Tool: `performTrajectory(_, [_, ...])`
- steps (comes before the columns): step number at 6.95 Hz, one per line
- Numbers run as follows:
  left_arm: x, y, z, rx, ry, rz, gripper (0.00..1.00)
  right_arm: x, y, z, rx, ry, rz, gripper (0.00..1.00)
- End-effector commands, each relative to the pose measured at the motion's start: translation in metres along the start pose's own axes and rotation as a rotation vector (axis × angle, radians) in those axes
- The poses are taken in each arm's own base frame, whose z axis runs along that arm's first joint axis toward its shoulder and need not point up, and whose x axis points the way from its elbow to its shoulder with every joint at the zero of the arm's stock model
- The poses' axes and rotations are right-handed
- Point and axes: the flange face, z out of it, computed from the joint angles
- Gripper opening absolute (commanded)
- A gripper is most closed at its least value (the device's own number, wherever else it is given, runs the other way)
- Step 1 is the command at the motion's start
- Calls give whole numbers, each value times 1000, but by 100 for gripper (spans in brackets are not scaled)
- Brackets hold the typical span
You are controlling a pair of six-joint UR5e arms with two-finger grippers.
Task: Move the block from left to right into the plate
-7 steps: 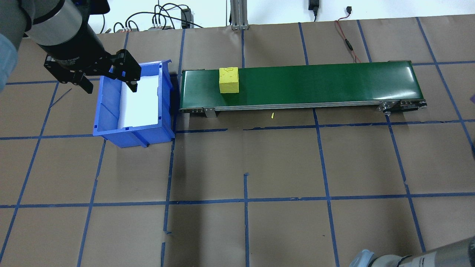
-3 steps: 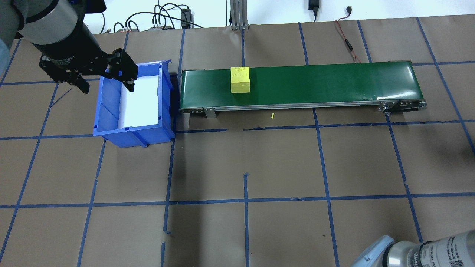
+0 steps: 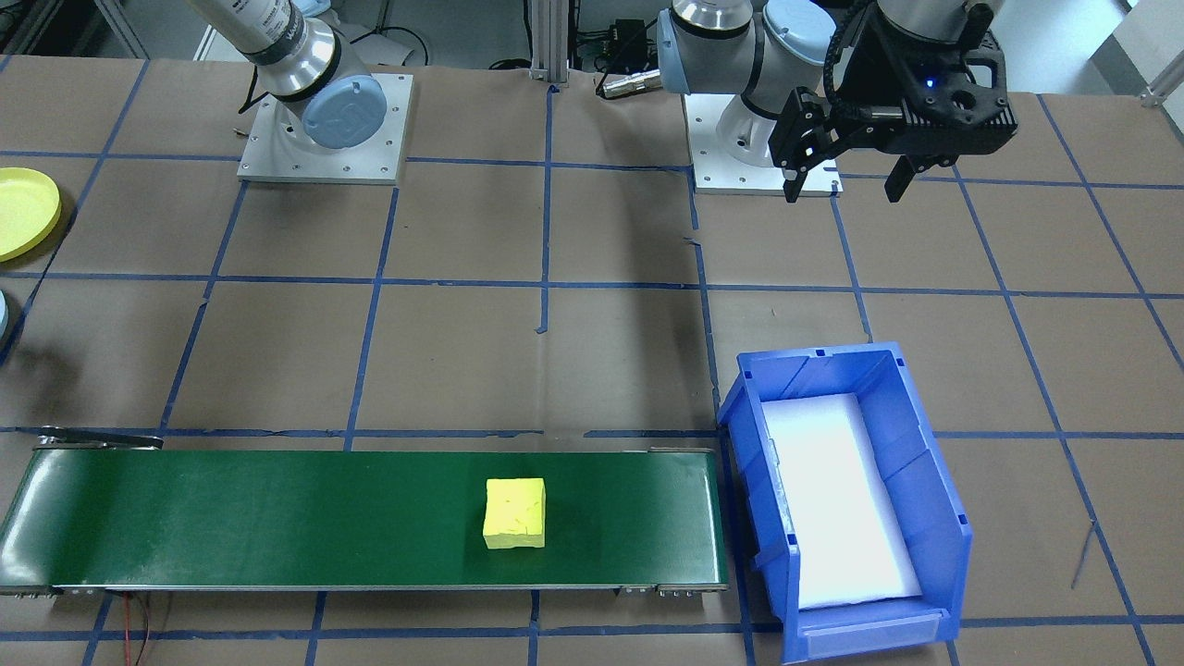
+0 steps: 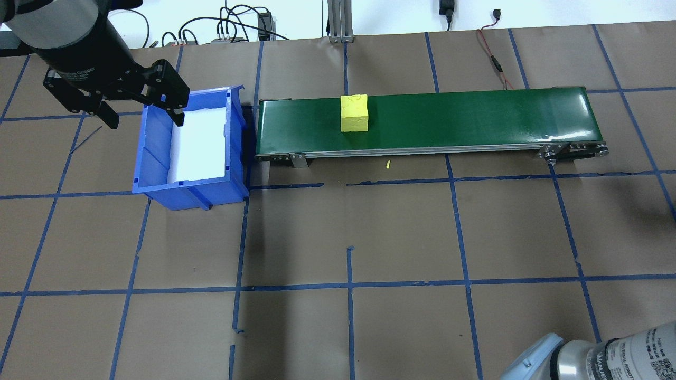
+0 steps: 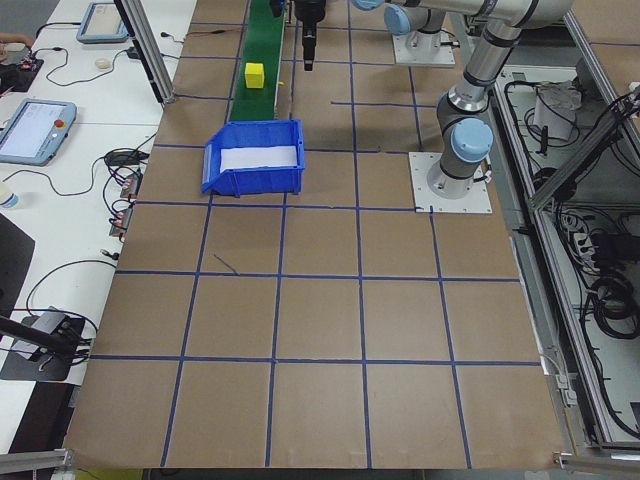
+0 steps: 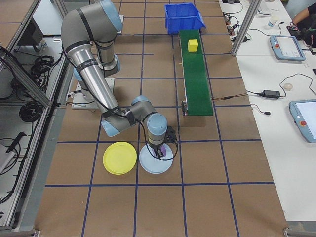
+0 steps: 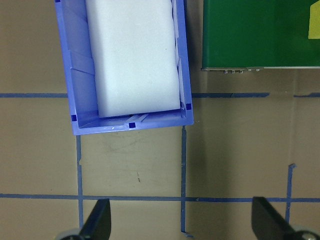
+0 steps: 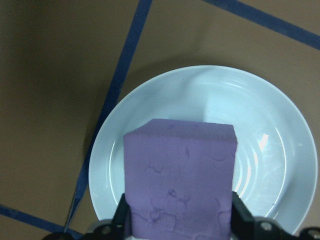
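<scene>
A yellow block [image 4: 354,113] [image 3: 515,513] rides the green conveyor belt [image 4: 475,116], left of its middle in the overhead view. My left gripper [image 4: 143,113] [image 3: 844,185] [image 7: 181,227] hangs open and empty over the floor, clear of the blue bin, away from the block. My right gripper [image 8: 180,225] [image 6: 159,150] is shut on a purple block [image 8: 180,175] over a light blue plate [image 8: 265,125] [image 6: 145,163]. I cannot tell whether that block touches the plate. The yellow plate [image 6: 119,158] [image 3: 23,213] lies empty beside the light blue one.
A blue bin [image 4: 153,158] [image 3: 925,462] with a white foam liner stands at the belt's left end. My right arm's elbow [image 4: 607,359] shows at the overhead view's bottom right. A yellow crumb [image 4: 387,164] lies in front of the belt.
The yellow block has travelled to the right along the belt. My left gripper has barely moved, still open. More of my right arm has come into the overhead view.
</scene>
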Motion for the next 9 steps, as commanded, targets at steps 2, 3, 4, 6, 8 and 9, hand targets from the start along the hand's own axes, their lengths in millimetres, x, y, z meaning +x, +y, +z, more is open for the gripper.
performTrajectory(2, [1,5,1,-13,0,5,100,-52,-22,-85,-9,-5,200,100])
performTrajectory(3, [2,6,2,-14,2,7,100,-96,-85,-95,-1,-3,175,100])
performTrajectory(4, [2,6,2,-12,2,7,100,-150,-151,-96,39,-33,214,100])
performTrajectory(6, [2,6,1,-11,0,10,100,-251,-245,-116,94,-60,329,100])
performTrajectory(8, [2,6,2,-12,-1,11,100,-320,-309,-110,142,-208,486,100])
performTrajectory(9, [2,6,2,-12,-1,11,100,-339,-341,-93,109,-233,545,100])
